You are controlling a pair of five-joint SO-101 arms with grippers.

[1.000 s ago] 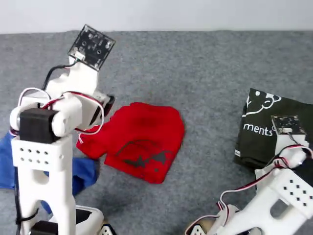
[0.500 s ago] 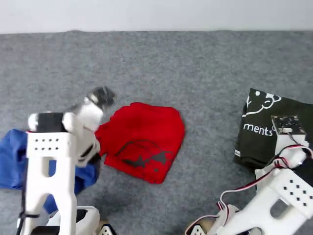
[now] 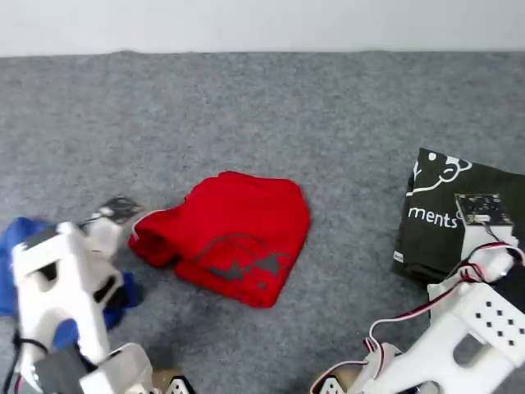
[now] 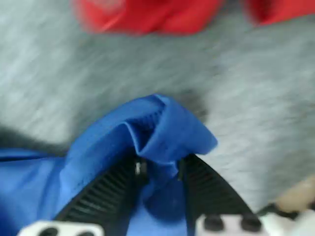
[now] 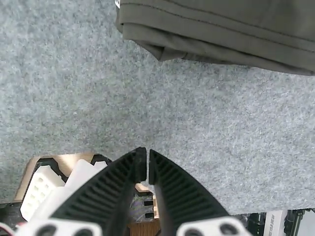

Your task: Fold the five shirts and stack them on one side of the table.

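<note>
Fold of crumpled soft blue shirt (image 4: 167,130) pinched between left gripper (image 4: 161,166) fingers; limp, should drape. Right gripper (image 5: 147,158) fingers together, empty.

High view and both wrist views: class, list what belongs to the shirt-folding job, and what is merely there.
Belongs to the job:
red shirt, mid-table
dark shirt, folded, beside the right arm
blue shirt, crumpled, pinched by the left gripper
right gripper, shut, holding nothing

Merely there:
grey mat covering the table
pale wall behind
</note>
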